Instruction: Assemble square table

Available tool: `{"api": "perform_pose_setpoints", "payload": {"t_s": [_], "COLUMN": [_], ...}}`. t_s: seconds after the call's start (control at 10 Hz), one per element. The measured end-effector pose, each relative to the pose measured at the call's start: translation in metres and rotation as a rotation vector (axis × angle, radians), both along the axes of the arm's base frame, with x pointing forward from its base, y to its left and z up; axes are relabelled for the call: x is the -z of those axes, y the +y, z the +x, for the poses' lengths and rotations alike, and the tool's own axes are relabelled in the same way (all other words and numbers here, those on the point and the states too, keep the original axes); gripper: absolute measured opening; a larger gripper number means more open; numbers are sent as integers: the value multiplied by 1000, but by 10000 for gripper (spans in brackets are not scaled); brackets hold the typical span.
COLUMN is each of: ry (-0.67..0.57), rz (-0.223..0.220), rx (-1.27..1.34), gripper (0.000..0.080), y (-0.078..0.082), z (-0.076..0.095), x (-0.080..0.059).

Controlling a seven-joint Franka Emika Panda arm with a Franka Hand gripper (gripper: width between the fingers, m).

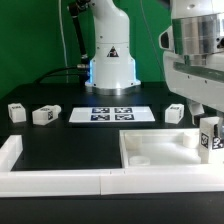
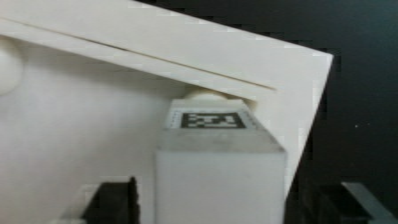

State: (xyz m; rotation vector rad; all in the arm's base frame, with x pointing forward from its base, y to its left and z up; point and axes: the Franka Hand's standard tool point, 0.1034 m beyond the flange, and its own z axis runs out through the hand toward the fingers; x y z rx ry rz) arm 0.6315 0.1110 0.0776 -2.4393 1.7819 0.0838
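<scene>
I count four short white legs: the first leg [image 1: 15, 112], the second leg [image 1: 44, 116], the third leg [image 1: 175, 113] and the fourth leg [image 1: 209, 137]. There is one square top [image 1: 150, 153]. There is one marker board [image 1: 112, 114] with four black tags on it. There is one robot arm [image 1: 110, 55]. I can't tell how many pieces the white rails [image 1: 60, 181] are.

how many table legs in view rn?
4. In the exterior view: a far-left leg, a second leg beside it, a third leg right of the marker board, a fourth leg upright at the tabletop's right end. None looks hidden.
</scene>
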Motion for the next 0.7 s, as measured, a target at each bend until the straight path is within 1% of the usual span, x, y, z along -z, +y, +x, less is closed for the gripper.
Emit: {"api": "perform_pose_setpoints", "payload": {"t_s": [0.1,0.2,0.3,0.6,0.7], "ry": [-2,-44,-70,-89,-92], "rz": [-19,-29,-34,-40,-50], "rx": [-146,-357,-524,-693,-783], "gripper": [503,617,640,648,649], "y": [0,-2,-1,-2,-2], "z": [-2,1,2,2,2], "x": [0,0,-1,0,-1]}}
